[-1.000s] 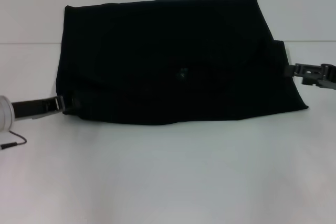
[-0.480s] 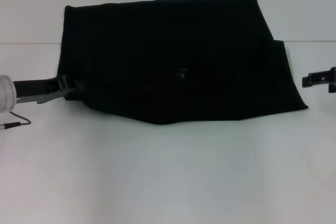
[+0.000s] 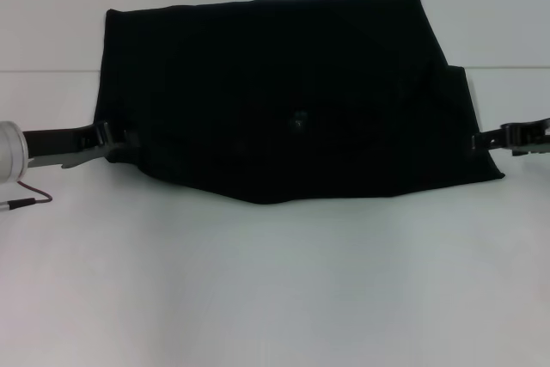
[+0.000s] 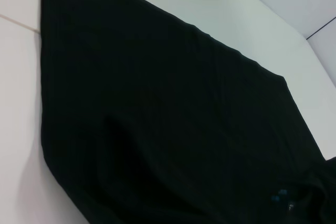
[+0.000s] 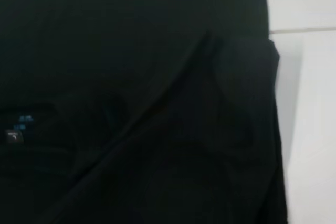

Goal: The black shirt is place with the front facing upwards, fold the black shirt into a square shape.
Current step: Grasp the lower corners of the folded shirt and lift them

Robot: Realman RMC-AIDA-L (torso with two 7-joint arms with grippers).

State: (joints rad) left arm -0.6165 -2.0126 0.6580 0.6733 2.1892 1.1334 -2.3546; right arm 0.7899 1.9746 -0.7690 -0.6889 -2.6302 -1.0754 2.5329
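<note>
While the black shirt [image 3: 284, 100] is lying part-folded toward the worktop's [image 3: 275, 298] far edge | I'm holding left gripper [image 3: 112, 139] and right gripper [image 3: 481, 139] at its side edges, jaw states unclear | risk: uneven grips skewing the fold.

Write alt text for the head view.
A partly folded black shirt lies flat on a white table. The left gripper meets its left edge and the right gripper its right edge, both low over the table.
</note>
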